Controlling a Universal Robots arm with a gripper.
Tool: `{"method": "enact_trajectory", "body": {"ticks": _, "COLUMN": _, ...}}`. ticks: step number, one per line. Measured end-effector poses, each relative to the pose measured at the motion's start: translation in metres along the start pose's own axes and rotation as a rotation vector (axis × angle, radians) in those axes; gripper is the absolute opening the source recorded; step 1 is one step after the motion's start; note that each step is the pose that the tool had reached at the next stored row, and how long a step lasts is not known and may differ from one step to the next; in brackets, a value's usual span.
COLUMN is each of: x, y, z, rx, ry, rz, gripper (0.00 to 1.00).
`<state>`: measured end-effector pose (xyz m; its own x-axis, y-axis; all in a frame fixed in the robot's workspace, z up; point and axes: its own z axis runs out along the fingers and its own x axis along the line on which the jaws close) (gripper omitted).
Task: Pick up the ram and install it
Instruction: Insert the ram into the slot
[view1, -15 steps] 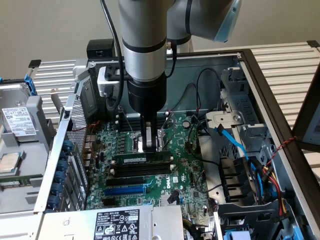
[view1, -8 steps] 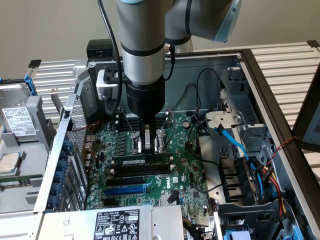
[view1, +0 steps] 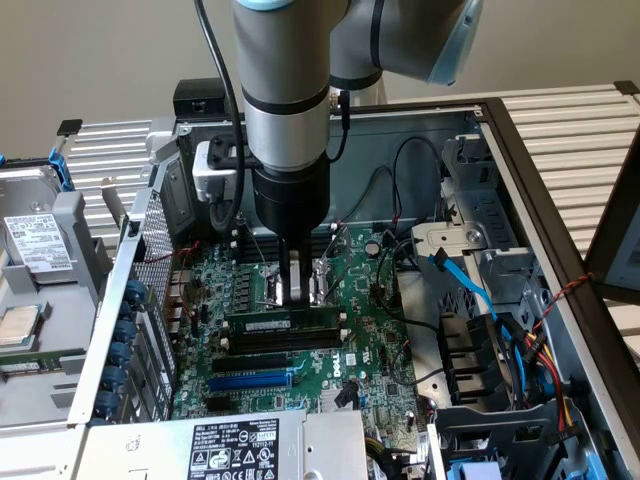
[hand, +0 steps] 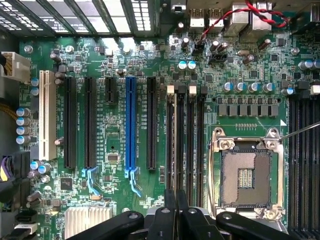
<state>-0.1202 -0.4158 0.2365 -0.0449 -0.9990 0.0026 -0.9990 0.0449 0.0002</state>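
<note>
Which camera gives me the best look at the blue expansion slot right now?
The wrist view: the blue expansion slot runs unobstructed, seen straight from above. The exterior view shows it at a slant, beside black slots.

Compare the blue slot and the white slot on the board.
The blue slot stands between black slots; the white slot sits outermost, near the board's edge. The blue slot ends in a pale blue clip; the white slot shows none. Both are long, narrow, empty and run parallel.
</note>
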Motion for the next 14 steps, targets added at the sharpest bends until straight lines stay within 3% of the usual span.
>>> {"method": "enact_trajectory", "body": {"ticks": 8, "x": 0.0, "y": 0.0, "z": 0.0015, "rx": 0.0038, "ry": 0.0106, "rz": -0.003, "gripper": 0.12}}
{"method": "enact_trajectory", "body": {"ticks": 14, "x": 0.0, "y": 0.0001, "z": 0.0024, "rx": 0.0061, "ry": 0.0111, "rz": -0.003, "gripper": 0.12}}
